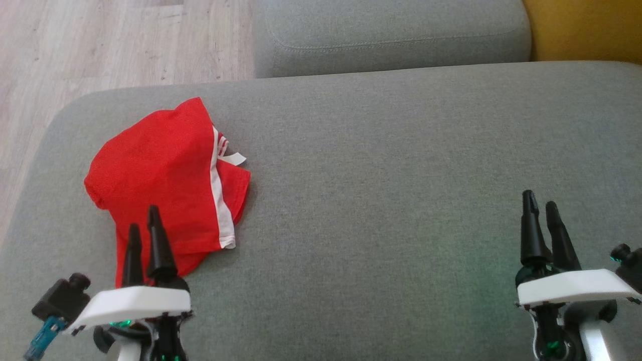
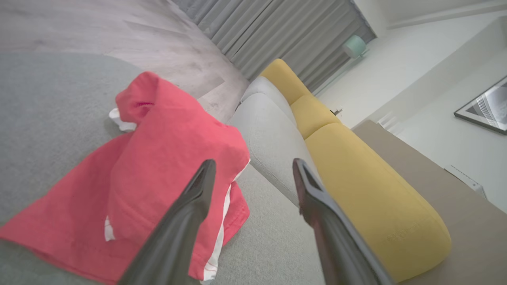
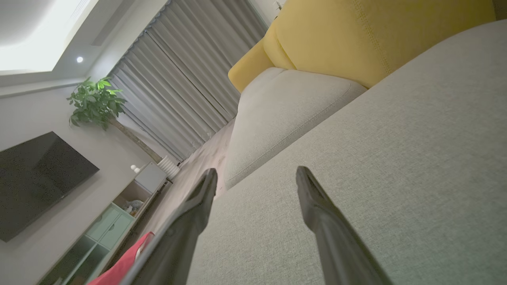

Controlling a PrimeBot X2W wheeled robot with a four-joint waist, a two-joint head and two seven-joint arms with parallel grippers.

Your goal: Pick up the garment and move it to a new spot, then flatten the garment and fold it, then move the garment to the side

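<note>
Hovering spread and empty, the left gripper (image 1: 144,219) sits above the near edge of the crumpled red fabric garment with white stripes (image 1: 160,170), likely poised for the first pick. It lies bunched at the left of the grey woven cushion (image 1: 381,170); the right gripper (image 1: 539,199), likewise spread, hangs well apart.

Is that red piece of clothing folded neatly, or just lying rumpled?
Rumpled. The red garment lies in a loose heap on the grey cushion, layers overlapping unevenly, its white stripe bent.
</note>
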